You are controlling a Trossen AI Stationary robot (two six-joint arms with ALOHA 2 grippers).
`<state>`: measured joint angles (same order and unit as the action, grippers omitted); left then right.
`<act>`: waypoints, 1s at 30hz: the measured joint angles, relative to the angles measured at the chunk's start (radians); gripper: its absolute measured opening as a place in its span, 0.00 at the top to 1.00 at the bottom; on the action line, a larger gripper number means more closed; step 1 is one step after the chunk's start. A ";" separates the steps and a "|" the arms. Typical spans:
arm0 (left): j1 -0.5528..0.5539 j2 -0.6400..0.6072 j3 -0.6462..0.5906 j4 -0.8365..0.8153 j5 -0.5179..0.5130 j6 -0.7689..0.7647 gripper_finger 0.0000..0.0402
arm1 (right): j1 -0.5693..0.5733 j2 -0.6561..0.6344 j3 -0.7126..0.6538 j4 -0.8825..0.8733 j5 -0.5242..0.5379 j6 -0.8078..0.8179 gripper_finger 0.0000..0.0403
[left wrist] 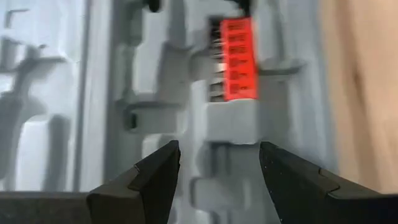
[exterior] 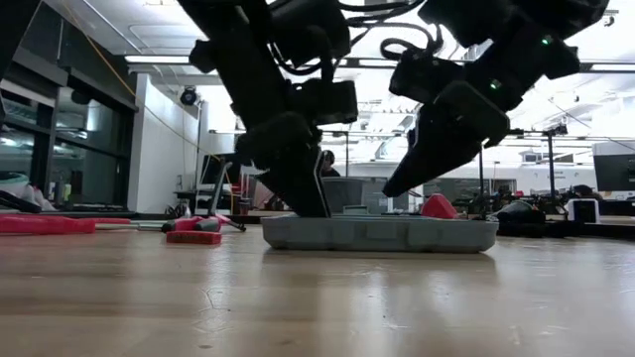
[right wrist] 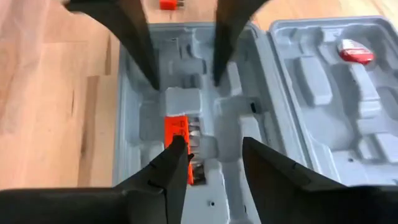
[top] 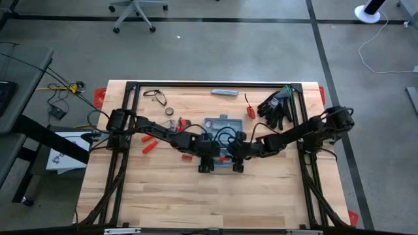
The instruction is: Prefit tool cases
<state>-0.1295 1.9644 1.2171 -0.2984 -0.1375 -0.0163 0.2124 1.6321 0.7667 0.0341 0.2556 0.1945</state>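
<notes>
Here, red-handled tools [top: 149,145] lie loose on the wooden table [top: 196,196], left of the arms. The left gripper [top: 206,167] hangs over the open blue-grey tool case [top: 219,122] in the middle of the table, its fingers [left wrist: 155,174] spread apart and holding nothing. In the case sits a red bit holder [right wrist: 176,138]. The right gripper [top: 237,166] is just beside it, fingers also apart. The arms hide much of the case from above. Black gloves [top: 277,107] lie farther right.
</notes>
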 joint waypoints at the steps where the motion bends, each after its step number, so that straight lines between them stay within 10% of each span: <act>1: 0.000 0.000 -0.006 0.013 -0.013 -0.004 0.47 | -0.006 0.000 0.003 -0.004 -0.011 -0.010 0.63; 30: 0.024 0.123 -0.001 0.216 -0.079 -0.036 0.47 | -0.007 0.141 0.011 -0.069 -0.127 -0.098 0.63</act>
<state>-0.1056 2.0872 1.2160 -0.0822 -0.2162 -0.0524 0.2054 1.7730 0.7780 -0.0346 0.1286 0.0967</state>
